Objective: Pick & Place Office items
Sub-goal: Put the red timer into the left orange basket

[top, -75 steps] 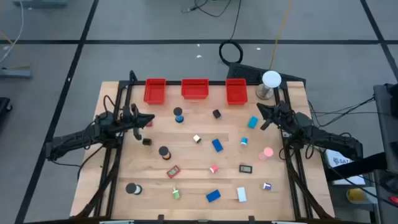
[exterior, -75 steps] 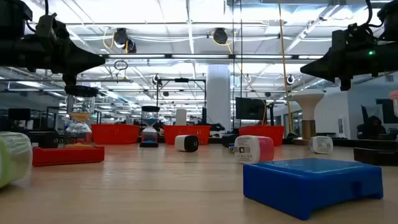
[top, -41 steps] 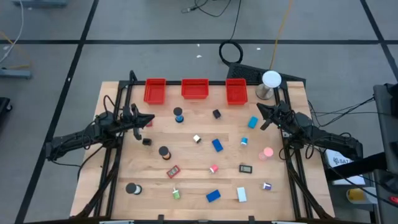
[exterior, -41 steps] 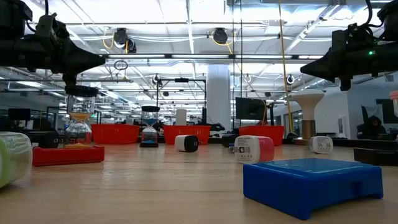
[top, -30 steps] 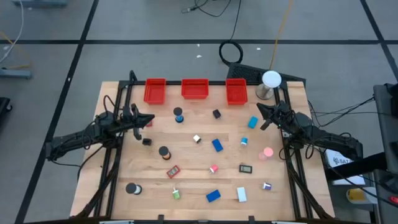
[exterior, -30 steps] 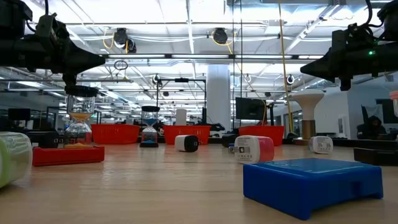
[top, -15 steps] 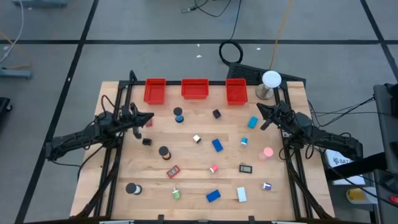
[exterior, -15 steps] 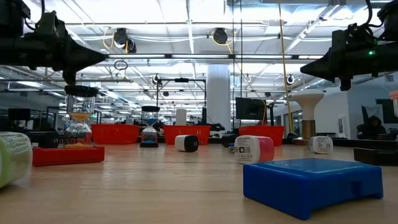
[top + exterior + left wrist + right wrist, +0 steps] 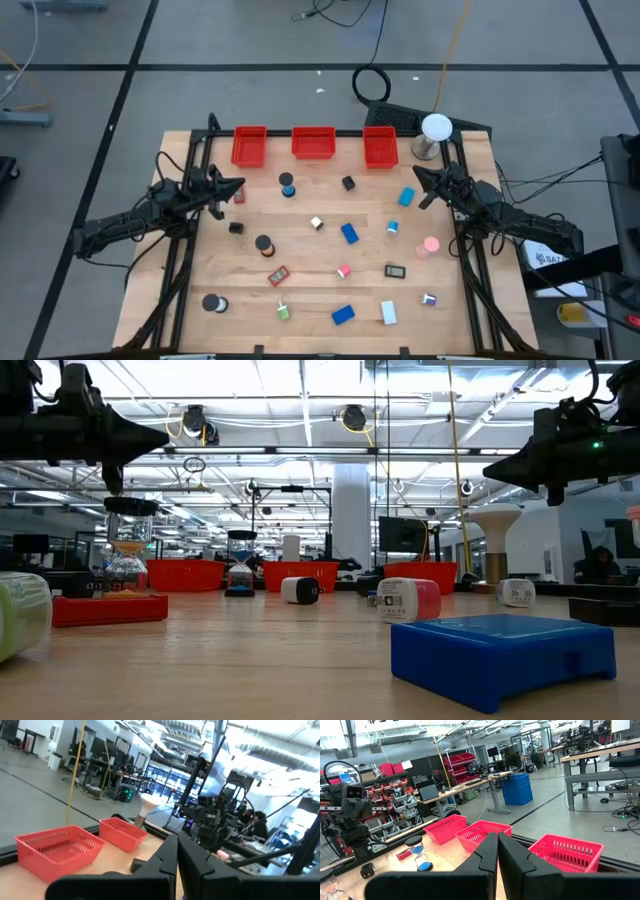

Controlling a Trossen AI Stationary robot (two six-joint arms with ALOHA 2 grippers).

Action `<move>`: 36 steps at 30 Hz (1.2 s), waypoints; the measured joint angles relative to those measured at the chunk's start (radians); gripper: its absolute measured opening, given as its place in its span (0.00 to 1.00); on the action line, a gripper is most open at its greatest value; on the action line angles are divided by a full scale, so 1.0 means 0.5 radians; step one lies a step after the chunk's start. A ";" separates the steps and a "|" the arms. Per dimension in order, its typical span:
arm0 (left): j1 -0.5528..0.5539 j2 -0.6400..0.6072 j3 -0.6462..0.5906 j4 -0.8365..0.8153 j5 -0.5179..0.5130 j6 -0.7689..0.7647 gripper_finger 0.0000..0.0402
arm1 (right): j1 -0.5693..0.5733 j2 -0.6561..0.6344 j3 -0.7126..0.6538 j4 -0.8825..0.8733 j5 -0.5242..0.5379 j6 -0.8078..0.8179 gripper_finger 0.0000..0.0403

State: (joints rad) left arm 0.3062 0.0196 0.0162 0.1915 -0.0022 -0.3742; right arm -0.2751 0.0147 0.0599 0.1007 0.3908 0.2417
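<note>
Bins point(image 9: 313, 143) first: three red ones sit in a row along the far edge of the table point(image 9: 310, 305), and from above I see nothing in them, so I judge the sorting has not begun. Both my arms hang above the table's sides, carrying nothing. My left gripper point(image 9: 236, 185) is over the left edge near the left bin; my right gripper point(image 9: 419, 175) is over the right side beside the white dome point(image 9: 436, 127). In each wrist view my fingers lie pressed together, with only a thin seam between them.

Next I would have to part one pair of fingers, drop onto a nearby item and carry it to a bin. The little black cube point(image 9: 236, 228) just beside my left gripper or the light blue block point(image 9: 406, 197) by my right look the easiest reach.

Items lie scattered, well apart, across the whole board: blue blocks point(image 9: 343, 314), a black roll point(image 9: 263, 243), a flat red piece point(image 9: 278, 275), a pink disc point(image 9: 431, 243), an hourglass point(image 9: 287, 184), and white and green bits point(image 9: 283, 312) near the front.
</note>
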 joint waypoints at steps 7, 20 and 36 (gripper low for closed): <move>-0.002 0.040 0.000 -0.097 0.079 -0.223 0.02 | 0.001 0.000 0.000 0.000 0.000 0.000 0.01; -0.031 0.418 0.047 0.058 -0.007 -0.150 0.03 | 0.000 0.000 0.000 0.000 0.000 0.001 0.01; -0.030 0.750 0.367 0.103 -0.216 0.164 0.01 | 0.001 0.001 0.000 0.000 0.000 0.000 0.01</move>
State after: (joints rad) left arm 0.2913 0.3948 0.1997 0.2432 -0.1104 -0.2920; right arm -0.2749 0.0150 0.0601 0.1008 0.3909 0.2417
